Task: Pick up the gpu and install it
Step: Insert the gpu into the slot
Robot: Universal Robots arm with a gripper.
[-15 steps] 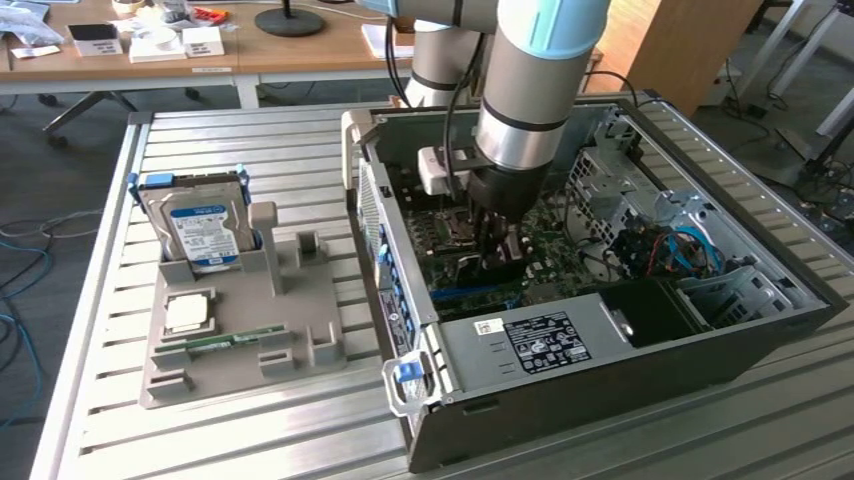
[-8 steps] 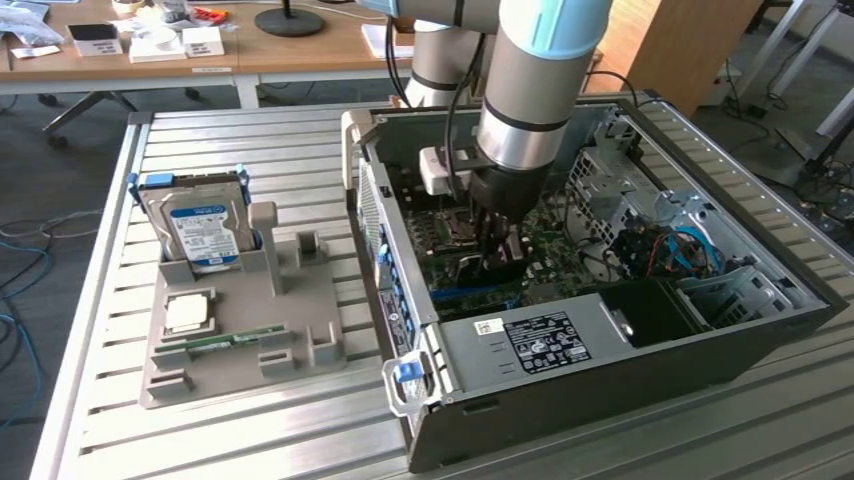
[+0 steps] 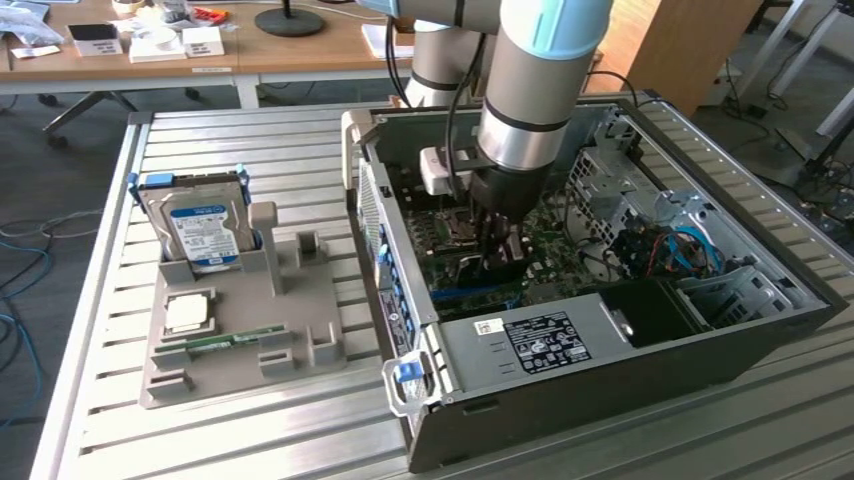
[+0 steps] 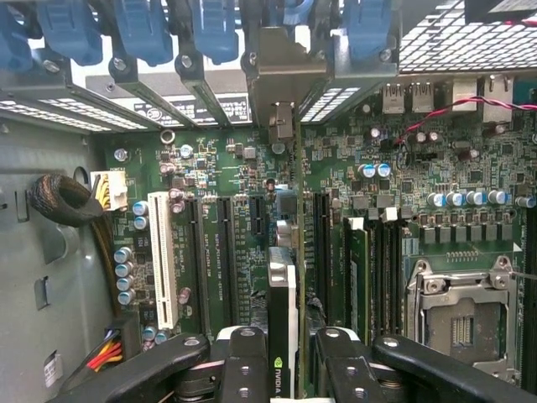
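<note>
Tool (image 4: 287, 344) around edge-on gpu (image 4: 284, 306) over motherboard (image 4: 220, 168), card faces hidden.

Two cameras: one off the arm, one on the wrist.
The exterior view looks down across the table (image 3: 240, 140) into the open computer case (image 3: 601, 400); the wrist view looks past the gripper (image 4: 289, 342), close on the motherboard (image 4: 403, 176) both share.

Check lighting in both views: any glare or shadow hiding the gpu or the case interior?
Exterior view: the table slats catch a pale sheen, and the case interior is dim under the arm, shading the gripper. Wrist view: the motherboard is evenly lit, bright light comes through the perforated rear panel, and there is no glare on the gpu held between the fingers.
</note>
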